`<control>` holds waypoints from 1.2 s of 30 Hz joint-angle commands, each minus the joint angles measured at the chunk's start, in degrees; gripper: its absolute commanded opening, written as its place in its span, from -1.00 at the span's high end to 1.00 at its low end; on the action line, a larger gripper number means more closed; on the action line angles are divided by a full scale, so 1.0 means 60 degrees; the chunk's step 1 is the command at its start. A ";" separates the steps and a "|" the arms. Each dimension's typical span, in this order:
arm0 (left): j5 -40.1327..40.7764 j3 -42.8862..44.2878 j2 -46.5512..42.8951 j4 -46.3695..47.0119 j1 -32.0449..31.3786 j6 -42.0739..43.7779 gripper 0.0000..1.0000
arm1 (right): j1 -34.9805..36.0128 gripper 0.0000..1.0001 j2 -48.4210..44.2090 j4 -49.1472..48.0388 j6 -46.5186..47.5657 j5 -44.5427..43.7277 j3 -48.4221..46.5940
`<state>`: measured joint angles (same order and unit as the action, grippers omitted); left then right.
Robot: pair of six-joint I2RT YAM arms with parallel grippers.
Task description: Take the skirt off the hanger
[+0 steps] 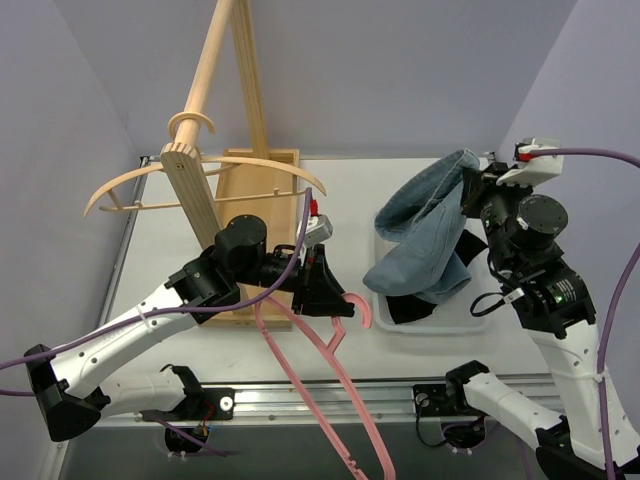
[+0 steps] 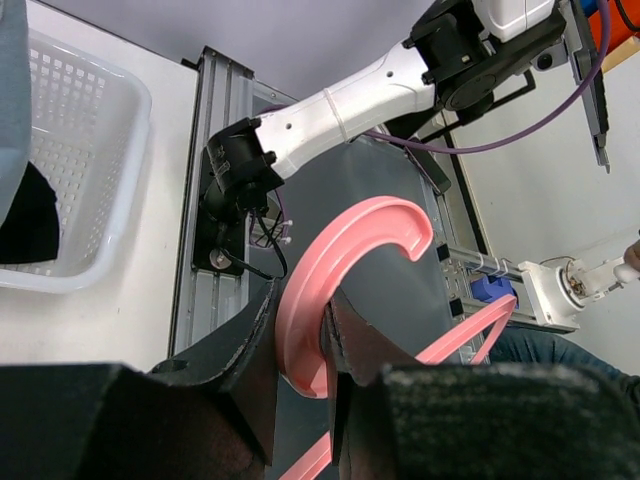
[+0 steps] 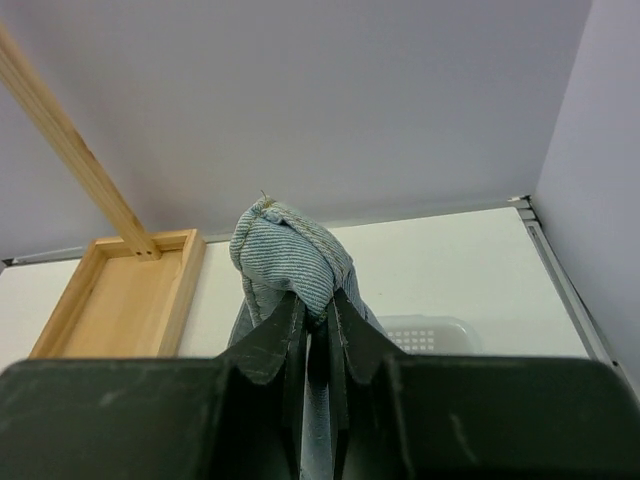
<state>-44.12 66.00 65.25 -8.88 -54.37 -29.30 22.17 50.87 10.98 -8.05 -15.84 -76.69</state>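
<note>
Our left hand is gripping the curved pink hanger. At three o'clock, our right hand is pinching the bunched denim skirt.

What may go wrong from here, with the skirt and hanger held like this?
1. The right fingers pinch only a small fold of the skirt, so it may slip, or land across the rim of the basket below.
2. The left fingers hold the hanger by its hook only. Its long body sticks out past the near edge of the table and may swing or twist loose.
</note>
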 commanded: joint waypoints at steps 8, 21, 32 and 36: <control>0.0014 -0.0130 -0.0211 0.0382 0.0038 -0.0214 0.95 | 0.0025 1.00 -0.0540 0.0761 -0.0429 -0.1934 0.1046; 0.0131 -0.0013 0.0198 0.0528 0.0009 -0.0419 0.95 | 0.0025 0.99 -0.0845 0.1480 -0.5950 0.1981 0.5587; 0.0409 0.0294 0.0403 0.0207 -0.0035 -0.0171 0.95 | 0.0025 -0.74 -0.0538 0.4277 -0.3846 0.1028 0.2794; 0.0497 0.0499 0.0448 -0.0160 -0.0021 0.0020 0.95 | 0.0025 -1.00 -0.1314 0.4527 -0.3244 0.2400 0.1883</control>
<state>-41.93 65.19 68.07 -9.85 -54.39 -30.59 22.22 46.63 33.56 -32.29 -5.82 -61.69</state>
